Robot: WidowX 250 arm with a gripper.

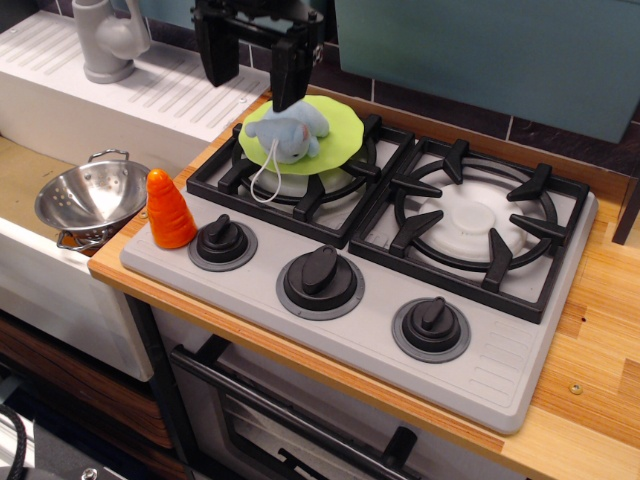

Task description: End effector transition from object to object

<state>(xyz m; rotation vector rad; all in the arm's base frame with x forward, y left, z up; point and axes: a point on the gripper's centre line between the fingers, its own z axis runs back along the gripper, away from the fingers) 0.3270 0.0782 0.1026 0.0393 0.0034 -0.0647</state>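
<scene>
My black two-fingered gripper [250, 85] hangs open and empty at the top of the view, above the back left edge of the stove. Its right finger [288, 82] is just above and behind a blue plush toy [290, 132], which lies on a lime green plate [335, 133] on the left burner grate. Its left finger [216, 60] is over the white drainboard. An orange toy carrot [168, 209] stands upright at the stove's front left corner, well below the gripper.
A steel colander [88, 198] sits in the sink at left. A grey faucet [103, 40] stands on the white drainboard [160, 95]. The right burner grate [478, 217] is bare. Three black knobs [320, 278] line the stove front. A wooden counter [595, 360] runs right.
</scene>
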